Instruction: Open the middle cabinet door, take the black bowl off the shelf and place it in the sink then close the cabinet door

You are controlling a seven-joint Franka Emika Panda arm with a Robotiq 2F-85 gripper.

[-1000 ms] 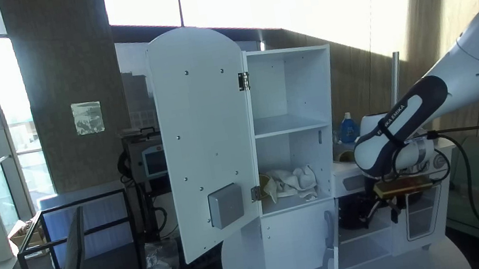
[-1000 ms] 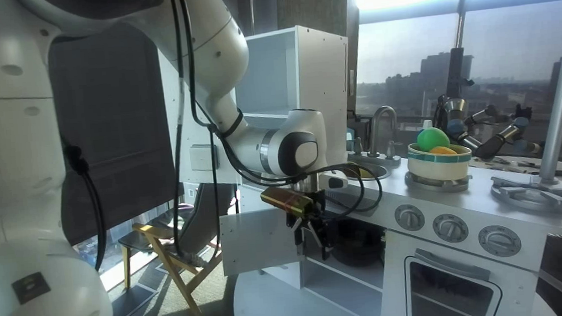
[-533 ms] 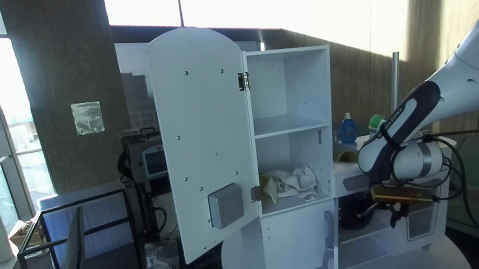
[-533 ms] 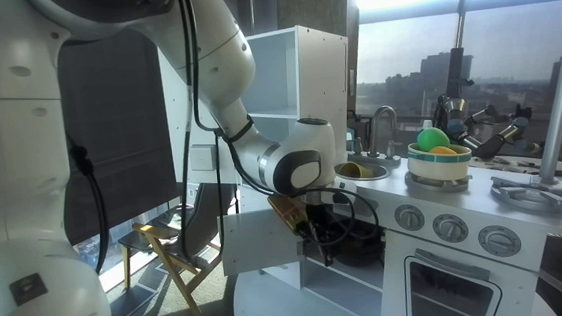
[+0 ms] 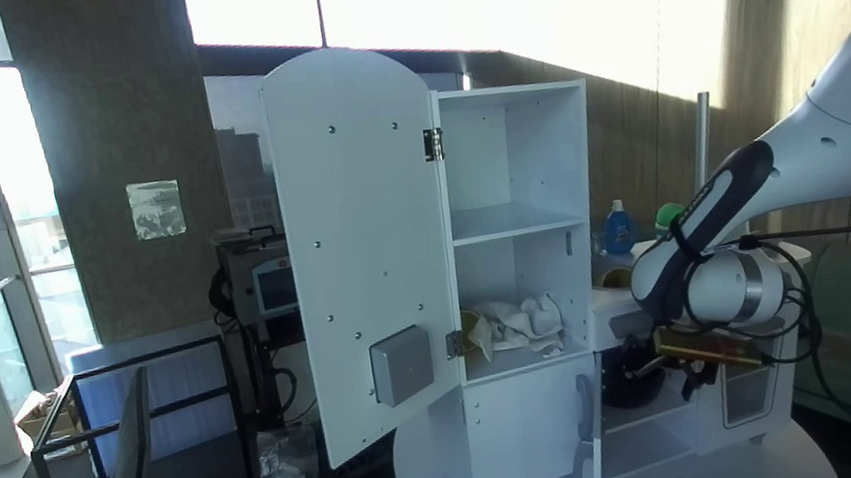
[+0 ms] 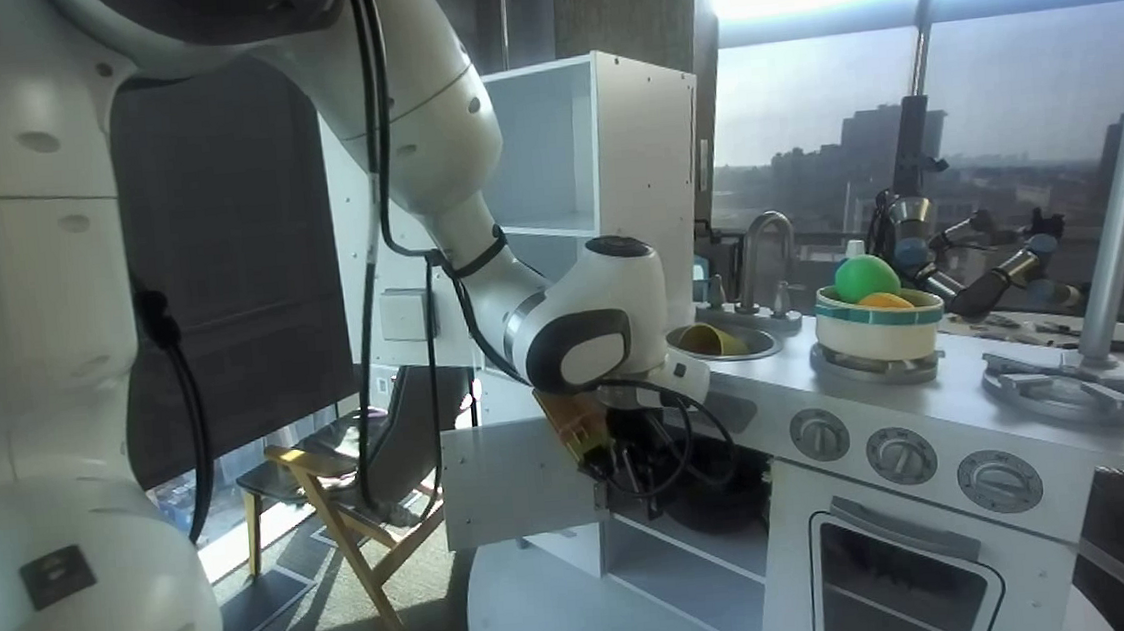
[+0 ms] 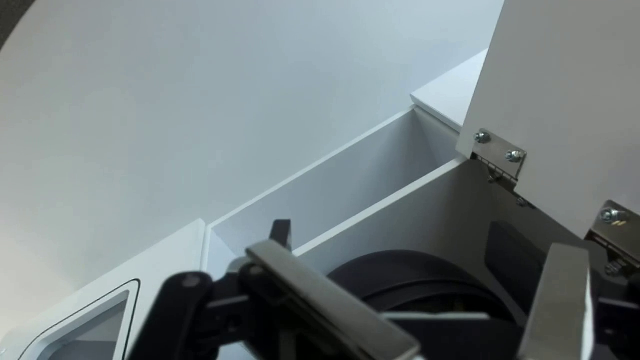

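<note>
Claw (image 7: 444, 298) is spread wide at bottom of wrist view, black bowl (image 7: 400, 267) on cabinet shelf (image 7: 425, 215) showing in its gap, contact unclear, middle cabinet door (image 7: 570, 100) swung out at upper right.

Middle cabinet door (image 6: 520, 482): small, plain white, rectangular, hinged at the side, standing open with its inner face showing in an exterior view. Black bowl (image 7: 415, 277): round, seemingly upright, resting inside on the white shelf (image 7: 430, 210), its outer wall and part of the rim showing in the wrist view, the rest hidden. Sink (image 6: 760, 340): round metal basin, higher than the shelf.
</note>
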